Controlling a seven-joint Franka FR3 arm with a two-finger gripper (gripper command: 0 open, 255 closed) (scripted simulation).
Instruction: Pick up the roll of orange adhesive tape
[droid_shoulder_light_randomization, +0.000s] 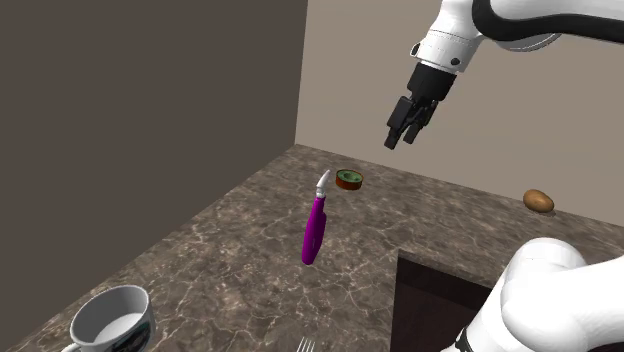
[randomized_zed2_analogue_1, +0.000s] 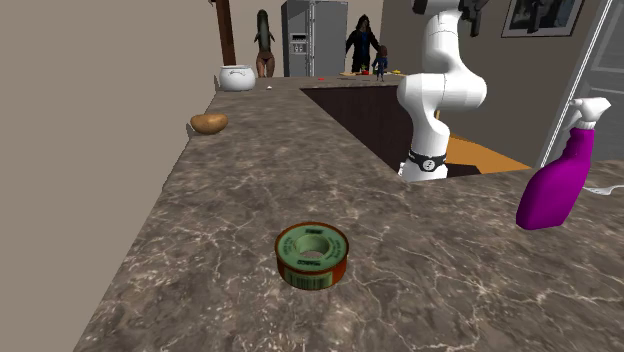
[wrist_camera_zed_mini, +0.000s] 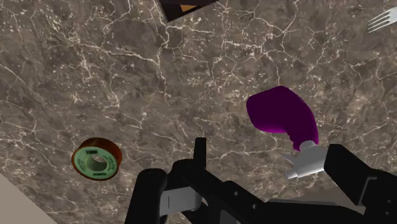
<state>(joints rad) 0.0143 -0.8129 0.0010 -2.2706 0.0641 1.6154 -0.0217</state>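
The tape roll (droid_shoulder_light_randomization: 349, 179) lies flat on the marble counter (droid_shoulder_light_randomization: 230, 250) near the far wall, with an orange rim and a green face. It sits close to the camera in the second exterior view, tape roll (randomized_zed2_analogue_1: 313, 255). My gripper (droid_shoulder_light_randomization: 400, 140) hangs open well above the counter, up and toward the shoulder view's right of the roll. In the wrist view the tape roll (wrist_camera_zed_mini: 97, 160) lies off to the side of the left finger, outside the open gripper (wrist_camera_zed_mini: 254, 191). Nothing is between the fingers.
A purple spray bottle (droid_shoulder_light_randomization: 315, 225) with a white nozzle stands upright just in front of the roll. A potato (droid_shoulder_light_randomization: 538, 201) rests near the wall. A white mug (droid_shoulder_light_randomization: 112, 320) and a fork (droid_shoulder_light_randomization: 306, 345) sit at the near edge. A dark recess (droid_shoulder_light_randomization: 440, 300) opens beside the stand.
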